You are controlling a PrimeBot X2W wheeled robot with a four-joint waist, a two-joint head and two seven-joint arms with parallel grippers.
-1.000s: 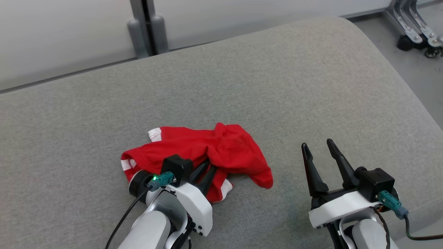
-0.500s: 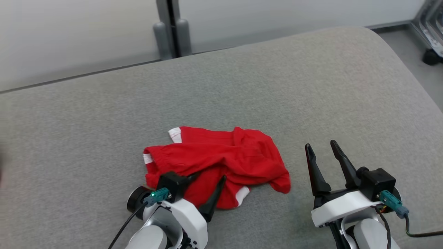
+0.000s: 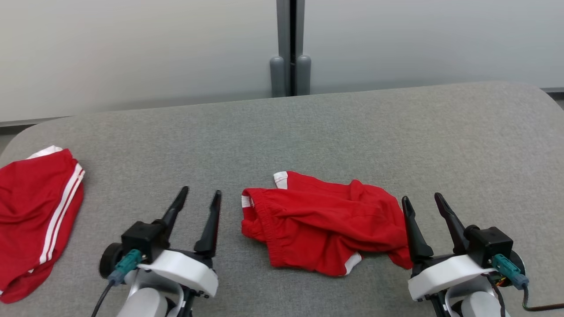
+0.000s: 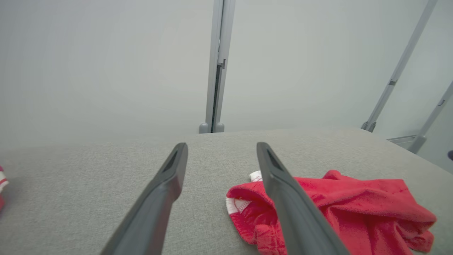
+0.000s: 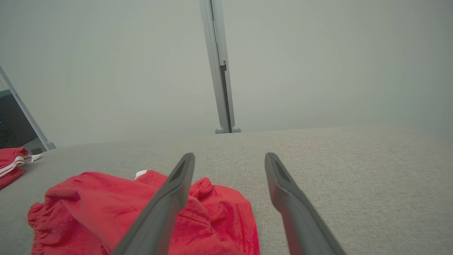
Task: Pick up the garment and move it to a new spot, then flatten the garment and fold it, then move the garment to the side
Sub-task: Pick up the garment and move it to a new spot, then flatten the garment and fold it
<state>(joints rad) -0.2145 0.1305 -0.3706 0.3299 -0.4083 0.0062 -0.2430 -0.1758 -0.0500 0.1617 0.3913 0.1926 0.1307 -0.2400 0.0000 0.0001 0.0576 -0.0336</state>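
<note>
Lying crumpled on the grey worktop (image 3: 352, 127), red shorts (image 3: 321, 229) rest between the left gripper (image 3: 201, 190) and right gripper (image 3: 421, 197), all fingers (image 3: 211, 220) apart and empty.

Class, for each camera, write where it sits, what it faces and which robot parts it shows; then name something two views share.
Head view: on the head, facing down at the grey cushion; left gripper and right gripper show.
Left wrist view: on that wrist, facing the grey post along its own fingers.
Right wrist view: the same, from the right wrist.
Shared by all: the crumpled red garment.
</note>
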